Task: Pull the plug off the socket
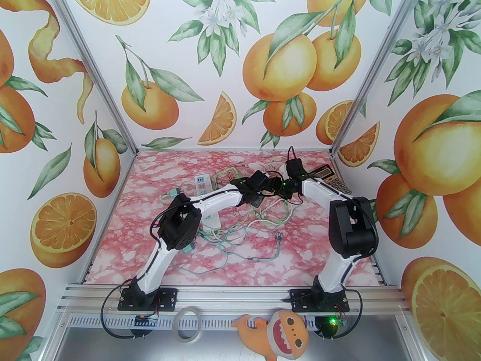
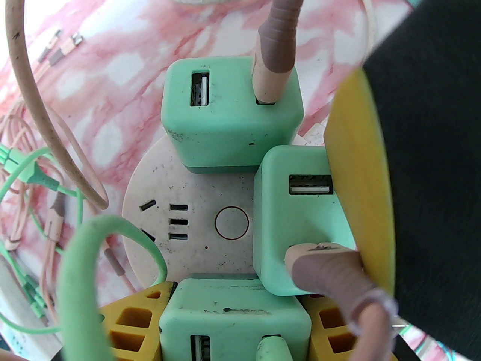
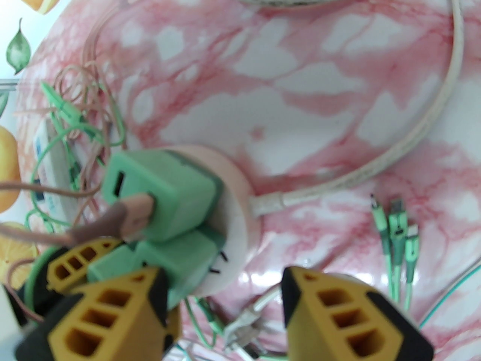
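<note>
Left hand (image 2: 238, 295) is narrow, with yellow fingers (image 2: 127, 322) on either side of the bottom plug (image 2: 233, 314) at the lower edge of the left wrist view. It reads as a grip on that plug. Right hand (image 3: 223, 276) is part open and clamps nothing. One finger leans on the right plug (image 2: 297, 224); the other hangs apart over the desk (image 3: 300, 107).

All three green plugs, including the top plug (image 2: 229, 126), sit in the round socket (image 2: 203, 216), mid-frame in the left wrist view. The bottom plug looks fully seated and not yet pulled.

Risks, as I judge them:
- The socket looks light and nothing visibly pins it, so a pull could lift the whole socket with the plug.
- The right finger rests on a plug and not on the socket face, so it may shove that plug sideways and give no hold-down.
- The plug sides are smooth and the grip is near the top, so the fingers could slip off.
- The green cable (image 2: 79, 261) loops just beside the left finger and could snag or drag.
- A tilted pull could jam the prongs.
</note>
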